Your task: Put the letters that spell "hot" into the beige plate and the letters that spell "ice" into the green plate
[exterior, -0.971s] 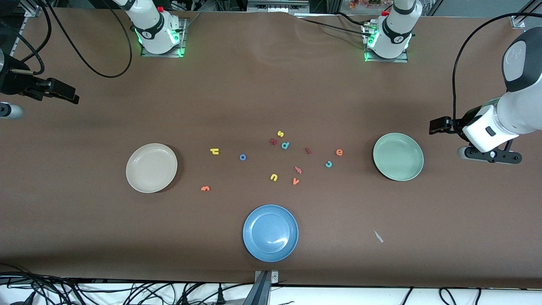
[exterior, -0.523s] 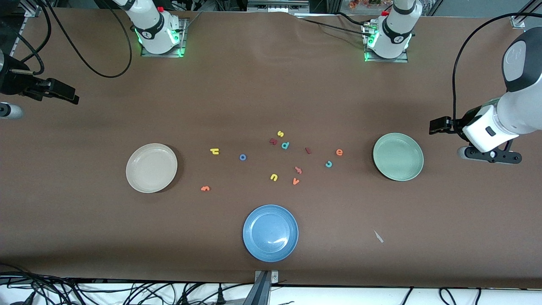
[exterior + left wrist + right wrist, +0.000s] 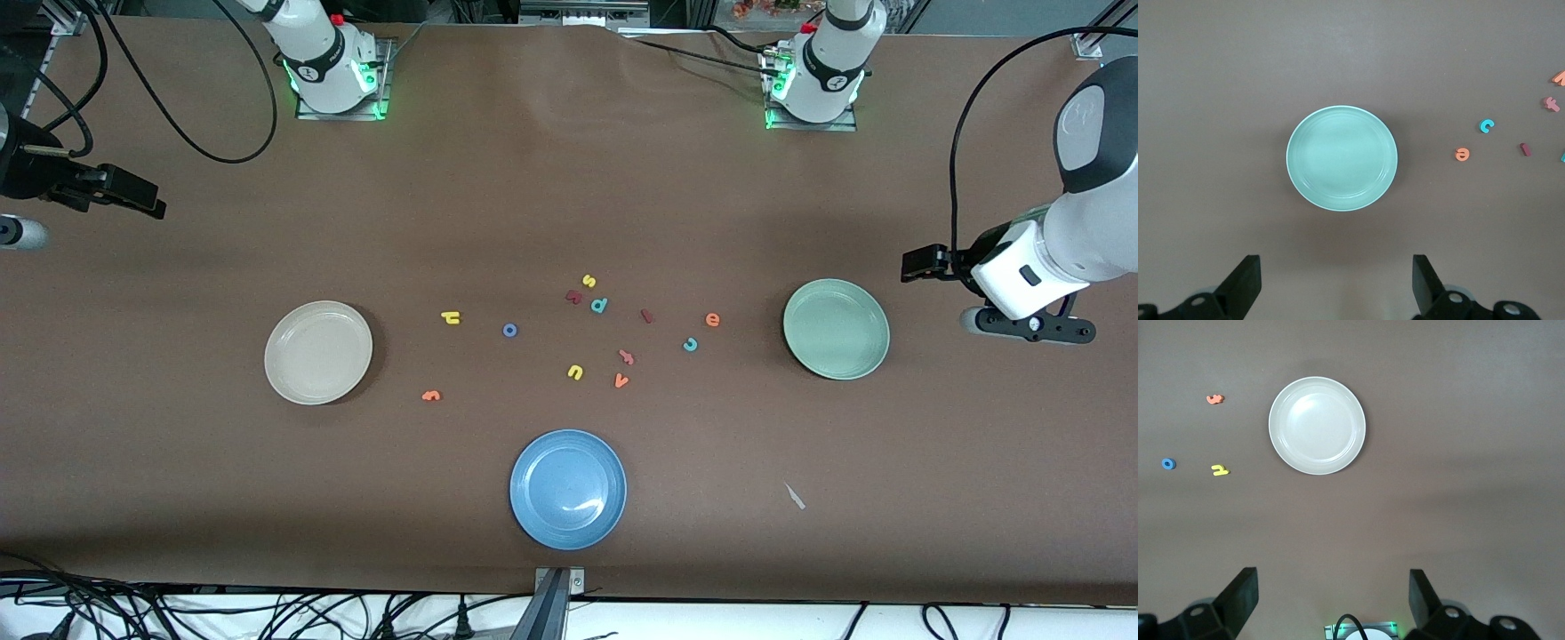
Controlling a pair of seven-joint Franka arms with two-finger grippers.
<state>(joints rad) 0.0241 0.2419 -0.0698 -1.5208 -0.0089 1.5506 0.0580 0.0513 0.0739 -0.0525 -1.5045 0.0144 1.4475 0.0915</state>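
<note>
Twin white Franka arms, black-fingered grippers

Each arm base (image 3: 331, 67) is white with a black ring band, a red button and green lights at its foot plate. Black cables (image 3: 178, 124) trail from the arms. The left gripper (image 3: 1336, 287) and right gripper (image 3: 1331, 603) carry black wedge-shaped fingers (image 3: 1245, 283), spread wide.

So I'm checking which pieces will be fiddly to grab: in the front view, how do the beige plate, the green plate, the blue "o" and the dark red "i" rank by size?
1. Beige plate and green plate: look alike, no ranking.
2. Blue "o", tiny.
3. Dark red "i", a slimmer bar, though close to the "o".
</note>
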